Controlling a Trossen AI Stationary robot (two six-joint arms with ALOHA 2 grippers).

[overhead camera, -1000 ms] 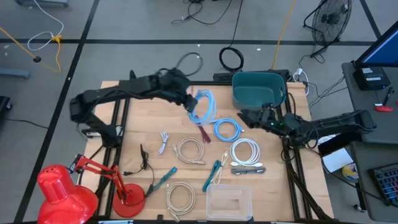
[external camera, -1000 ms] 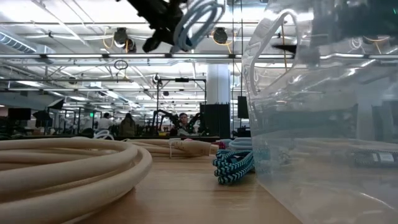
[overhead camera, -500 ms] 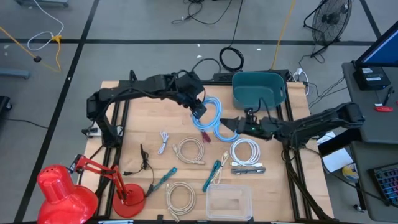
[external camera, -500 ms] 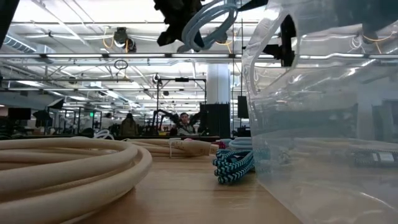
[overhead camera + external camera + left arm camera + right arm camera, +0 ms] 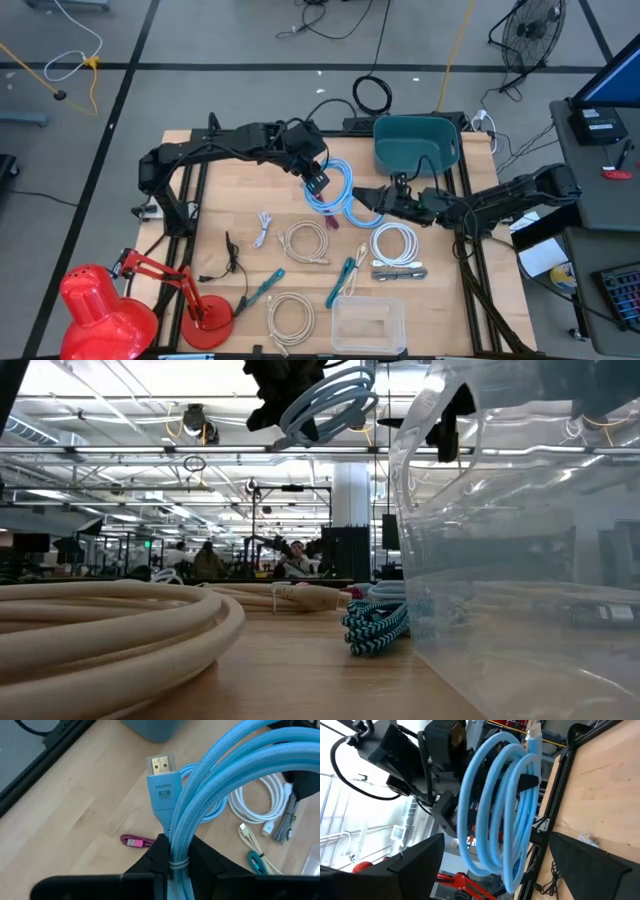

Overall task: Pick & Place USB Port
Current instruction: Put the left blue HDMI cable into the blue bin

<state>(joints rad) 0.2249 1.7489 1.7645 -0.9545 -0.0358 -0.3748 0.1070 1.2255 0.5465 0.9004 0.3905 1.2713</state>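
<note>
high: light-blue cable coil (image 5: 333,187) held clamped in left pincer (image 5: 318,183) above tabletop (image 5: 230,205), right pincer (image 5: 372,200) spread wide just beside it | low: coil raised (clear of tabletop) | left wrist: HDMI plug (image 5: 161,784) seen | right wrist: coil framed between parted fingers (image 5: 415,857)
</note>
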